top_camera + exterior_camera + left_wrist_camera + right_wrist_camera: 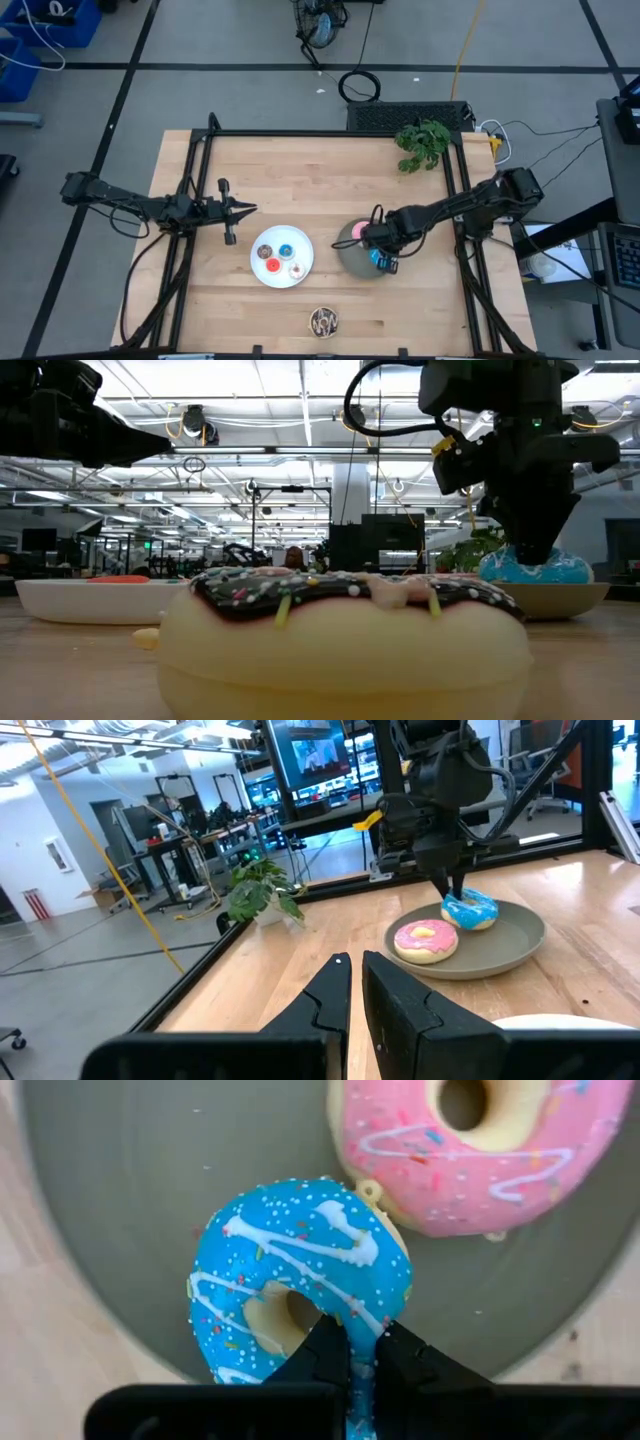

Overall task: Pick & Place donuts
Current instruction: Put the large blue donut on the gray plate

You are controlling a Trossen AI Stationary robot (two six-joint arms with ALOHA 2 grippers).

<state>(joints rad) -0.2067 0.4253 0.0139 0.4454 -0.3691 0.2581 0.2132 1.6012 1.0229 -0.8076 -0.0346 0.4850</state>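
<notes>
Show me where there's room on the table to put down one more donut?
Bare wood lies between the plant and the white plate, and along the table edge left of the sprinkled donut. The grey plate is crowded: pink donut, blue donut, right gripper.

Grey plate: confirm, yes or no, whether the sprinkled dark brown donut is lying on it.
No. The grey plate holds only the pink donut and the blue donut, which the right gripper pinches.
</notes>
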